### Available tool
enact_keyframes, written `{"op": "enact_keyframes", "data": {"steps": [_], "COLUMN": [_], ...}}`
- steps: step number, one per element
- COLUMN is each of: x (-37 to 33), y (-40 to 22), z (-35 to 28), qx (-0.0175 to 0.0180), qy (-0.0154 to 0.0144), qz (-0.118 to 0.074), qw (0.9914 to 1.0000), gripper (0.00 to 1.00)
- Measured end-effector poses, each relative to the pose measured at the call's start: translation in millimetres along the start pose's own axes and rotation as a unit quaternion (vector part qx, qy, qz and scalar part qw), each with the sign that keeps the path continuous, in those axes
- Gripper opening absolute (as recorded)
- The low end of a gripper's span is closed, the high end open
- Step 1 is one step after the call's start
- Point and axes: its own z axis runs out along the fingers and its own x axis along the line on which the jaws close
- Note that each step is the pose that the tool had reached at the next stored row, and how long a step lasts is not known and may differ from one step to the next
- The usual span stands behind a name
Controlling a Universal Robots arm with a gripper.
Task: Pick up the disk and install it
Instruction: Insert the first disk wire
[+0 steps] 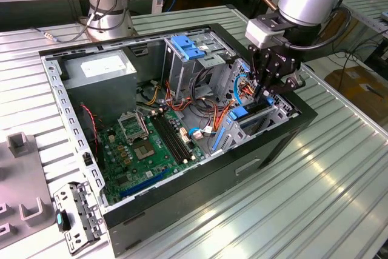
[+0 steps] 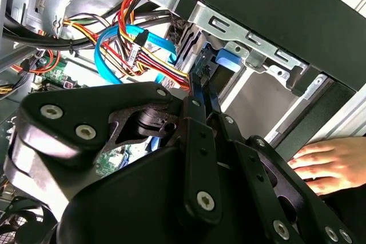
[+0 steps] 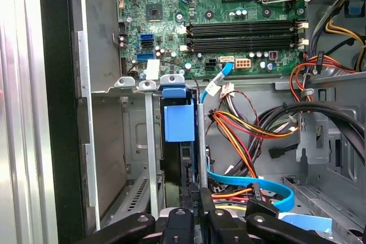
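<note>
The disk (image 1: 256, 112) sits edge-up in the drive bay (image 1: 276, 116) at the front corner of the open PC case (image 1: 200, 174), on the exterior view's right. We see mostly its thin dark edge w/ blue plastic rails; the blue tab (image 3: 179, 119) at its end shows clearly in the first wrist view, between two grey metal bay walls. Label side is hidden from us.

The claw (image 1: 262, 92) is down over the bay, fingers (image 2: 201, 104) drawn close together on the disk's upper edge; we read it as clamped on the disk, tho the contact itself is partly hidden by the claw's black linkages.

Beside the bay: orange, yellow and red cables, plus a blue data cable (image 2: 108, 55). The green motherboard (image 1: 148, 144) lies on the case floor. A person's hand (image 2: 331, 164) rests on the case's outer edge in the second wrist view. The case stands on a ribbed metal tabletop (image 1: 315, 198).
</note>
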Motion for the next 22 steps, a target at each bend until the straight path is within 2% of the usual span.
{"op": "enact_keyframes", "data": {"steps": [9,22], "x": [2.1,1.9], "y": [-0.3,-0.1], "z": [-2.4,4.9], "qx": [0.0,-0.0007], "qy": [-0.0004,-0.0005], "qz": [0.0,0.0], "qw": [1.0,1.0], "gripper": [0.16,0.16]}}
